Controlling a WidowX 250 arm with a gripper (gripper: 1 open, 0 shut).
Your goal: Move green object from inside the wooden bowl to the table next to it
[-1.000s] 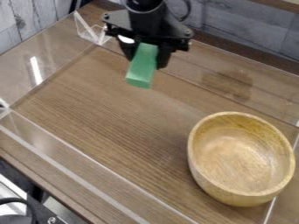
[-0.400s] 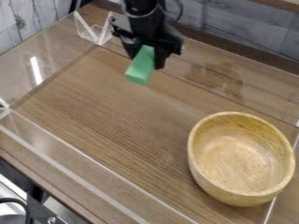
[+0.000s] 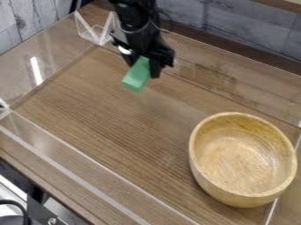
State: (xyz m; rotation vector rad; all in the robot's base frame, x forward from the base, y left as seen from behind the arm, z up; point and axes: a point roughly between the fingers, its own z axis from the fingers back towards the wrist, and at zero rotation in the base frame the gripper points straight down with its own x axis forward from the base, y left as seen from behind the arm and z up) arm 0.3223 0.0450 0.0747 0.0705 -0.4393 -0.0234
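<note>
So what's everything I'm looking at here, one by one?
green object: one, matte green, held in the gripper above the table, left of centre toward the back, well clear of the bowl.
wooden bowl: one, light tan, on the table at front right, nothing in it.
table: one, brown wood grain.
clear walls: transparent panels along the table's edges.
arm: one, black, reaching down from the top.
gripper: one, black, shut on the green object.
</note>
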